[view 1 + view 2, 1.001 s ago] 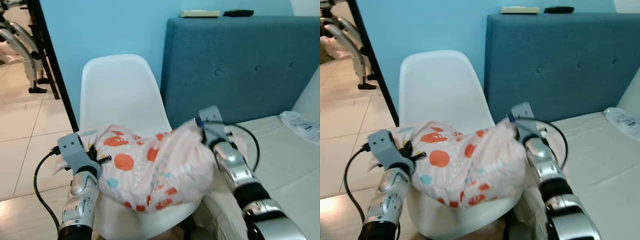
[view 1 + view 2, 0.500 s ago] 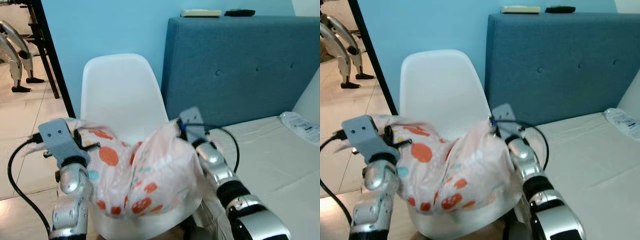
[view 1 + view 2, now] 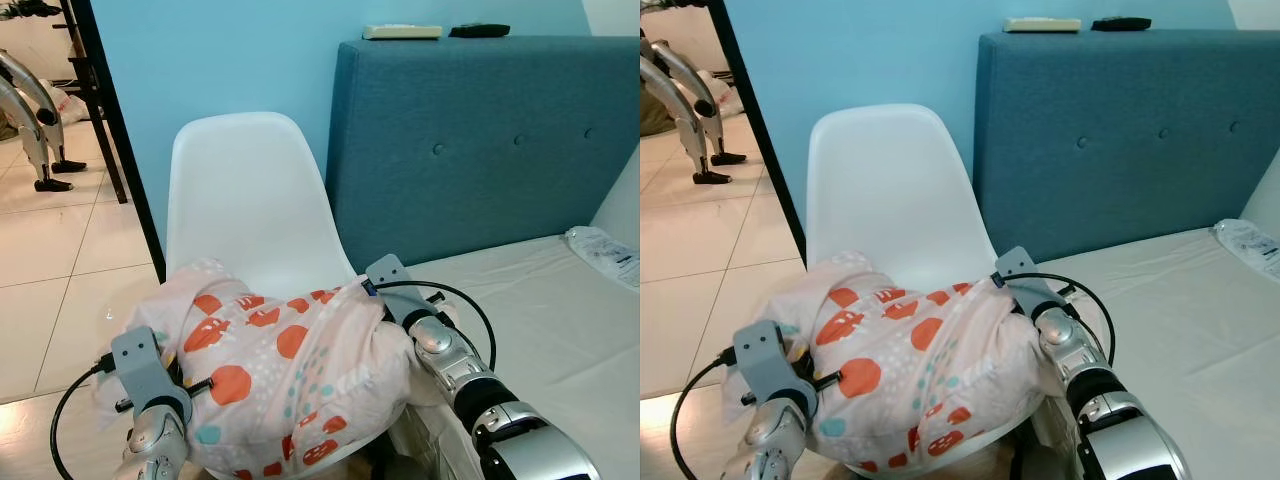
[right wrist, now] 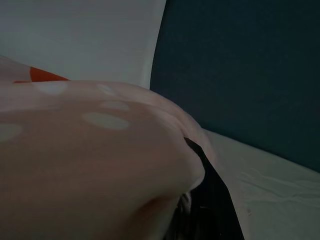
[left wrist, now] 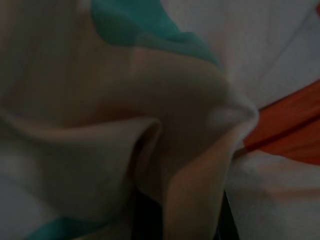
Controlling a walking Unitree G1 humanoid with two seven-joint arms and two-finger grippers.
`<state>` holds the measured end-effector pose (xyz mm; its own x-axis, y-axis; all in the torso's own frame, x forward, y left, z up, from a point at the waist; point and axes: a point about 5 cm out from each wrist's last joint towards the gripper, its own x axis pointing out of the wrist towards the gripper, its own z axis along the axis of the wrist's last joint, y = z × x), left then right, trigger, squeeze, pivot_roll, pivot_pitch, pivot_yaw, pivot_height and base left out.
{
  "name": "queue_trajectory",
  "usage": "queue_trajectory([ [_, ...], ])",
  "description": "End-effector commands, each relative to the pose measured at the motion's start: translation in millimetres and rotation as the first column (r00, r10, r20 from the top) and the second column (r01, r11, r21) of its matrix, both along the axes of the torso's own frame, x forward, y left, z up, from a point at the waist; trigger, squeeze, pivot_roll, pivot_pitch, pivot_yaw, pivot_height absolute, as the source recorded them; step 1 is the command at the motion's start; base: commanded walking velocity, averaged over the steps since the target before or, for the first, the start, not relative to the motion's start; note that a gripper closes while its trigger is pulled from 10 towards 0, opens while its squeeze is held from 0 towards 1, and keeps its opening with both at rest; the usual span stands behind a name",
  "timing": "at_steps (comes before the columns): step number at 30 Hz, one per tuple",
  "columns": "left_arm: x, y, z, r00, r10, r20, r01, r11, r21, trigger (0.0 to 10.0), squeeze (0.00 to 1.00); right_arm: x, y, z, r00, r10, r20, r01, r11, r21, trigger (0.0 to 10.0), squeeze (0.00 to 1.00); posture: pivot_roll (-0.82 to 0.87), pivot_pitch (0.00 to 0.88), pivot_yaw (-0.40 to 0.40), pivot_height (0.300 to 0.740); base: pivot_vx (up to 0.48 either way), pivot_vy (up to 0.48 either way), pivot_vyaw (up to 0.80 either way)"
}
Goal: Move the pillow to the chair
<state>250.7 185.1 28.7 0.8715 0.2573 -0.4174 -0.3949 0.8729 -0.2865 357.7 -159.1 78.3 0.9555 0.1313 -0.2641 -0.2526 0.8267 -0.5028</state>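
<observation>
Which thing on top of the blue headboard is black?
The remote nearer the robot's right end of the headboard is black. The longer one beside it, toward the chair, is pale cream.

Folded pillow (image 5: pixel 150 150) fabric, pale pink with teal and orange patches, bunches close up.

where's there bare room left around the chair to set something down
The chair seat is crowded: the pillow covers it, with the left claw and right claw pressed into its ends. Free: the mattress between headboard and plastic bag.
</observation>
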Motion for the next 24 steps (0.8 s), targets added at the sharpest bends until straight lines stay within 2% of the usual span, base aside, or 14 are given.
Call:
queue_trajectory([
  [1,0.9,-28.0,-9.7,0.999,-0.037,-0.026,0.034,0.993,-0.112,10.0,0.0,3.7,10.2,5.4,0.999,0.026,0.027,-0.026,1.0,-0.005,0.0,0.0,0.13,0.0,-0.051,0.595,0.0,0.0,0.0],
  [2,2.1,-28.4,-11.1,0.999,-0.043,-0.024,0.04,0.993,-0.115,10.0,0.0,2.5,12.2,2.6,0.999,0.029,0.014,-0.029,1.0,0.001,0.0,0.0,0.13,0.0,-0.052,0.595,0.0,0.0,0.0],
  [4,6.2,-30.0,-12.3,0.998,-0.06,-0.01,0.058,0.99,-0.129,10.0,0.0,-1.7,21.8,-4.6,0.997,0.065,-0.032,-0.062,0.995,0.078,0.0,0.0,0.13,0.0,-0.054,0.595,0.0,0.0,0.0],
  [5,8.8,-31.4,-11.6,0.997,-0.078,-0.002,0.077,0.99,-0.119,10.0,1.0,-4.4,26.1,-9.0,0.996,0.067,-0.063,-0.056,0.986,0.157,10.0,0.0,0.13,0.0,-0.054,0.595,0.0,0.0,0.0],
  [6,8.8,-31.4,-11.6,0.997,-0.078,-0.002,0.077,0.99,-0.119,10.0,1.0,-4.4,26.1,-9.0,0.996,0.067,-0.063,-0.056,0.986,0.157,10.0,0.0,0.13,0.0,-0.054,0.595,0.0,0.0,0.0],
  [7,11.6,-33.8,-10.6,0.995,-0.104,0.003,0.104,0.989,-0.105,10.0,1.0,-7.8,30.6,-14.3,0.992,0.072,-0.1,-0.046,0.97,0.24,10.0,0.53,0.13,0.0,-0.053,0.595,0.0,0.0,0.0],
  [8,13.8,-34.9,-9.8,0.992,-0.122,0.006,0.122,0.989,-0.085,10.0,1.0,-11.2,34.2,-19.6,0.987,0.083,-0.137,-0.038,0.953,0.301,10.0,1.0,0.13,0.0,-0.052,0.595,0.0,0.0,0.0],
  [10,13.8,-34.9,-9.8,0.992,-0.122,0.006,0.122,0.989,-0.085,10.0,1.0,-11.2,34.2,-19.6,0.987,0.083,-0.137,-0.038,0.953,0.301,10.0,1.0,0.13,0.0,-0.052,0.595,0.0,0.0,0.0],
  [11,15.5,-35.7,-9.0,0.99,-0.138,0.01,0.138,0.988,-0.073,10.0,1.0,-14.2,37.6,-23.9,0.981,0.1,-0.166,-0.036,0.936,0.351,10.0,1.0,0.13,0.0,-0.05,0.595,0.0,0.0,0.0],
  [14,18.3,-35.3,-7.6,0.982,-0.19,-0.008,0.19,0.982,0.003,10.0,1.0,-18.5,36.9,-30.2,0.973,0.098,-0.208,-0.006,0.915,0.404,10.0,1.0,0.12,0.0,-0.049,0.595,0.0,0.0,0.0],
  [16,19.9,-33.5,-9.1,0.964,-0.259,-0.06,0.264,0.96,0.091,10.0,1.0,-20.9,27.5,-34.7,0.971,0.055,-0.233,0.046,0.911,0.41,10.0,1.0,0.12,0.0,-0.045,0.595,0.0,0.0,0.0],
  [21,20.3,-28.8,-10.6,0.939,-0.324,-0.119,0.34,0.925,0.169,10.0,1.0,-22.6,10.0,-38.0,0.968,-0.029,-0.247,0.128,0.91,0.394,10.0,1.0,0.11,0.0,-0.044,0.595,0.0,0.0,0.0],
  [23,18.6,-23.1,-11.8,0.908,-0.374,-0.187,0.41,0.884,0.224,10.0,1.0,-23.3,-1.9,-38.6,0.962,-0.074,-0.262,0.181,0.892,0.414,10.0,1.0,0.1,0.001,-0.044,0.595,0.0,0.0,0.0],
  [24,18.6,-23.1,-11.8,0.908,-0.374,-0.187,0.41,0.884,0.224,10.0,1.0,-23.3,-1.9,-38.6,0.962,-0.074,-0.262,0.181,0.892,0.414,10.0,1.0,0.1,0.001,-0.044,0.595,0.0,0.0,0.0],
])
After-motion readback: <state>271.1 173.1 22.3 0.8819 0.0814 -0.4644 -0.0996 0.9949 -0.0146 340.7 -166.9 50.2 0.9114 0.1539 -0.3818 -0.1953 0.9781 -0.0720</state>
